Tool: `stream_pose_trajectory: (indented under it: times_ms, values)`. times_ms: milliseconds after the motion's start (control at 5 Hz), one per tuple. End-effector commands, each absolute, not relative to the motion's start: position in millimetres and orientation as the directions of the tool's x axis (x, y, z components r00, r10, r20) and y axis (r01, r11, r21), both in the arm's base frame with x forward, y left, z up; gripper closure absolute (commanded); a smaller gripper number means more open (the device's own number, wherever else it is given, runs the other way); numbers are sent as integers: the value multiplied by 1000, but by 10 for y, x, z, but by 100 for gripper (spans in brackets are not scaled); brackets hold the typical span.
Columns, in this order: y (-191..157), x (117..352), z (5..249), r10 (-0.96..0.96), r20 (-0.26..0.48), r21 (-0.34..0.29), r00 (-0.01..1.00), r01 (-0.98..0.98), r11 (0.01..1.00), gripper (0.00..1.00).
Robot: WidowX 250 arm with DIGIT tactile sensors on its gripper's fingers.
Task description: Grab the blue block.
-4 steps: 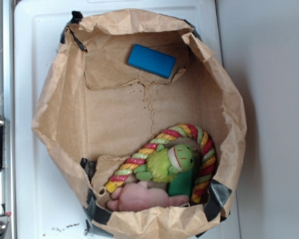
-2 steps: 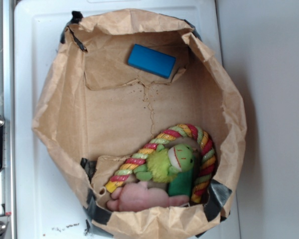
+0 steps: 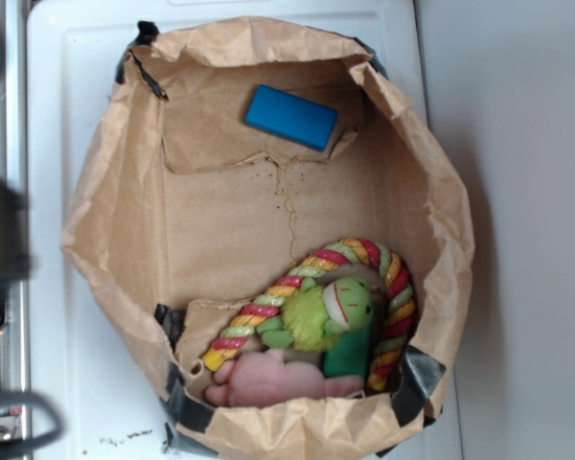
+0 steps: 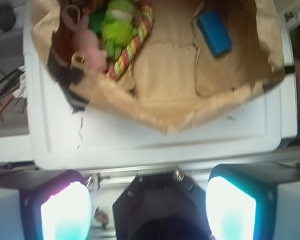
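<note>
A blue block point(image 3: 291, 117) lies flat in the far corner of an open paper bag point(image 3: 115, 201) on a white desk point(image 3: 57, 115). The hand point(image 4: 148, 210) hangs outside the bag, fingers point(image 4: 65, 212) spread wide — seemingly ready to reach in — well apart from the block.
</note>
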State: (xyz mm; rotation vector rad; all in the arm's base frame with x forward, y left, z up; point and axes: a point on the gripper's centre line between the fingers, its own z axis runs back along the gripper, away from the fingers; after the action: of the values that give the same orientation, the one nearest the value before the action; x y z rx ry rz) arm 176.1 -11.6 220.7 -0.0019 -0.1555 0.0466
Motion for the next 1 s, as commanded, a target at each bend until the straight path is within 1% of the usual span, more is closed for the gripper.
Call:
stream_pose_trajectory:
  times_ms: [0, 200, 400, 600, 800]
  values:
    - [74, 2277, 2143, -81, 256, 59, 963, 69, 996, 0]
    - [198, 2509, 2047, -171, 256, 87, 952, 153, 984, 0]
    - [293, 2627, 1942, -239, 227, 96, 944, 222, 970, 0]
    - [363, 2863, 1824, -313, 205, 80, 927, 303, 950, 0]
    - [368, 3003, 1693, -398, 208, 60, 894, 394, 917, 0]
